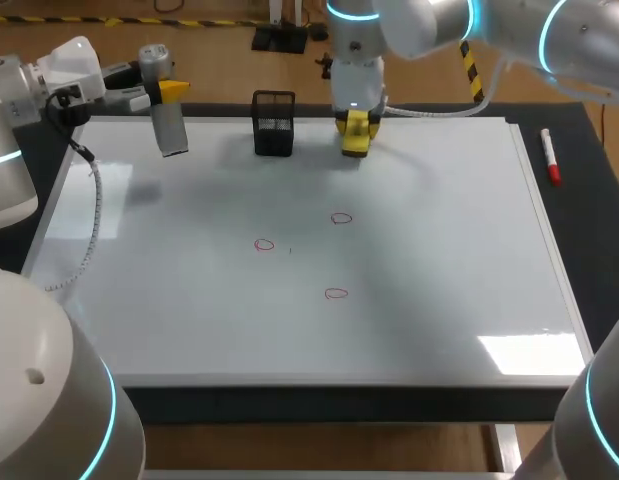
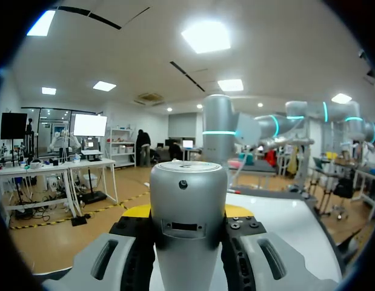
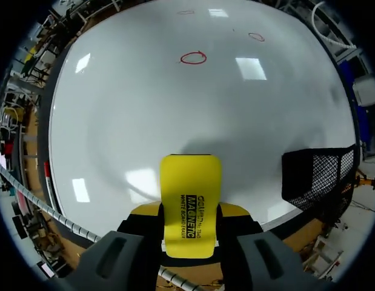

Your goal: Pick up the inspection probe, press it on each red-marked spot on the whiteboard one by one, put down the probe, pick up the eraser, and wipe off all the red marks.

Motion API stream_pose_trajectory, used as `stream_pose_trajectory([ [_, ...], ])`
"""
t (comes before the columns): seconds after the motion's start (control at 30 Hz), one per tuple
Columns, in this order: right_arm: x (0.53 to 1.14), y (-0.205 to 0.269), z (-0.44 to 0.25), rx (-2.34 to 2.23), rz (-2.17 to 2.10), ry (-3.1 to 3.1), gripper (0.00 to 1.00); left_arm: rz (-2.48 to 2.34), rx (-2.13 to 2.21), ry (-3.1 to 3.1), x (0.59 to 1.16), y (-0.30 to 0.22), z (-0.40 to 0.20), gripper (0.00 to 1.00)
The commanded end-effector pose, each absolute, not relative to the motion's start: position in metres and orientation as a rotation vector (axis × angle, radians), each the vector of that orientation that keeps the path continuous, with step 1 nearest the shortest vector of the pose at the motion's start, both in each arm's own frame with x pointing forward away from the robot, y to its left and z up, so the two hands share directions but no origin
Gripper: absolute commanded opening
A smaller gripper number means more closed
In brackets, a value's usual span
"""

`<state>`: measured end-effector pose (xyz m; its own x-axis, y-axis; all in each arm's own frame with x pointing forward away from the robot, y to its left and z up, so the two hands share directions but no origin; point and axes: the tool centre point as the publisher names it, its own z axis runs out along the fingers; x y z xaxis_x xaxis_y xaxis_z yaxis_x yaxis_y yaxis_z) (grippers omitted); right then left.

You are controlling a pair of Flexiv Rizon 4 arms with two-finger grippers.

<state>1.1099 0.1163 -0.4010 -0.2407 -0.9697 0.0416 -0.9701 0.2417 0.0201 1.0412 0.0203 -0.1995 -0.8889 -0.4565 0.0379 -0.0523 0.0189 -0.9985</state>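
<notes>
The inspection probe [image 1: 169,125], a silver cylinder, hangs tilted above the whiteboard's [image 1: 439,260] far left corner with my left gripper [image 1: 172,92] shut on it. In the left wrist view the probe [image 2: 188,200] fills the gap between the fingers of the left gripper [image 2: 188,213]. My right gripper [image 1: 356,125] is shut on the yellow eraser [image 1: 356,138] at the board's far edge. In the right wrist view the eraser [image 3: 190,200] sits between the right gripper's [image 3: 190,212] fingers. Three red marks [image 1: 265,245], [image 1: 340,218], [image 1: 335,293] ring the board's middle; one red mark [image 3: 193,58] lies ahead of the eraser.
A black mesh holder [image 1: 274,123] stands at the far edge between the two grippers and shows beside the eraser in the right wrist view as the mesh holder [image 3: 317,176]. A red marker [image 1: 551,157] lies off the board's far right corner.
</notes>
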Motion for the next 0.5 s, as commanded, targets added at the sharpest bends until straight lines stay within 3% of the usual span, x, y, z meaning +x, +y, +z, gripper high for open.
stream_pose_trajectory([
  [0.03,1.089,0.086,-0.382,1.878,0.040,-2.509,0.00,-1.943,-0.523,2.005,1.041,0.020,-0.199,0.00],
  [0.5,1.046,0.008,-0.380,1.634,0.069,-2.688,0.00,-1.943,-0.523,2.005,1.041,0.020,-0.199,0.00],
])
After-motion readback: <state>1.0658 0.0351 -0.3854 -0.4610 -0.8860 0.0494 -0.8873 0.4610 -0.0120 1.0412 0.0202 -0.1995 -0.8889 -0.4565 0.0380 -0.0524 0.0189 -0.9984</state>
